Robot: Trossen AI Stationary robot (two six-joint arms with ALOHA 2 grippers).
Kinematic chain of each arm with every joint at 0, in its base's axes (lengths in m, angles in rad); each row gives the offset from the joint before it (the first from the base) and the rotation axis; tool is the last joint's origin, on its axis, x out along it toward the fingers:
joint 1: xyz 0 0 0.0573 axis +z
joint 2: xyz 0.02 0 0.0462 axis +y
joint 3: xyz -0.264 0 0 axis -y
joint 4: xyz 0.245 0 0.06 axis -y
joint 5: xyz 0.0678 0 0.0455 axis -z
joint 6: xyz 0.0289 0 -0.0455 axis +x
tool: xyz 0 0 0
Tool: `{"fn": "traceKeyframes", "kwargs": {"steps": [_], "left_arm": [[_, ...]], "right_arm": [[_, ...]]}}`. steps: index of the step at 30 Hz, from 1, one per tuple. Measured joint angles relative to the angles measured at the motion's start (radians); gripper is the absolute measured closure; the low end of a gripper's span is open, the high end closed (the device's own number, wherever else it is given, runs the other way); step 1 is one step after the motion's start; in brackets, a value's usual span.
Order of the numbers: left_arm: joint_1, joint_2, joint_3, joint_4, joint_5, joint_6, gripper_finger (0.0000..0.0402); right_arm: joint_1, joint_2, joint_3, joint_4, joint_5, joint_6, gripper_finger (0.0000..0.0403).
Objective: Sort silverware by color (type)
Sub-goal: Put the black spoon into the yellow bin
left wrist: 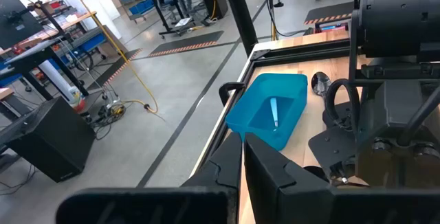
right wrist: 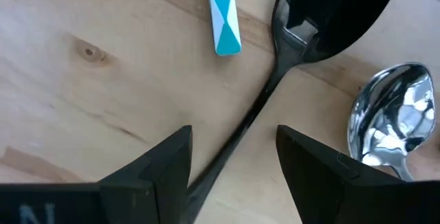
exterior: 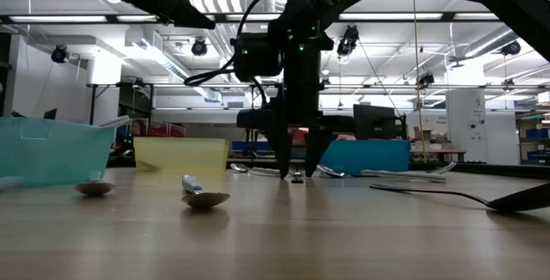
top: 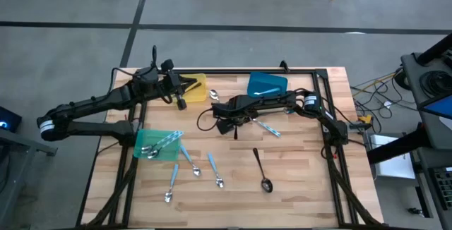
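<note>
Silverware-wise, a black spoon [right wrist: 302, 42] lies flat on the worktop [right wrist: 103, 80], its handle running straight back between the spread fingers of the right tool [right wrist: 234, 165], bowl pointing away, while the left tool [top: 185, 94], pressed together, hangs by the yellow bin [top: 201, 82].

The light wooden table [top: 296, 166] carries three bins: a yellow bin [top: 195, 87] and a blue bin [top: 267, 84] along the far edge, and a green bin [top: 157, 144] near the left edge. Loose blue-handled spoons [top: 192, 161] lie toward the near left corner. A black spoon [top: 261, 170] lies near the middle of the near edge. Another blue-handled utensil [top: 269, 128] rests mid-table, and a silver spoon [top: 214, 94] lies between the yellow and blue bins.
</note>
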Motion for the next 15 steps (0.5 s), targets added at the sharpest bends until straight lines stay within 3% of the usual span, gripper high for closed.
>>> {"fn": "traceKeyframes", "kwargs": {"steps": [8,15], "left_arm": [[0.000,0.000,0.000,-0.003,0.000,0.000,0.0402],[0.000,0.000,0.000,-0.003,0.000,0.001,0.0402]], "right_arm": [[0.000,-0.002,-0.016,0.026,0.004,0.010,0.0211],[-0.001,-0.006,-0.042,0.033,0.007,0.027,0.0312]]}}
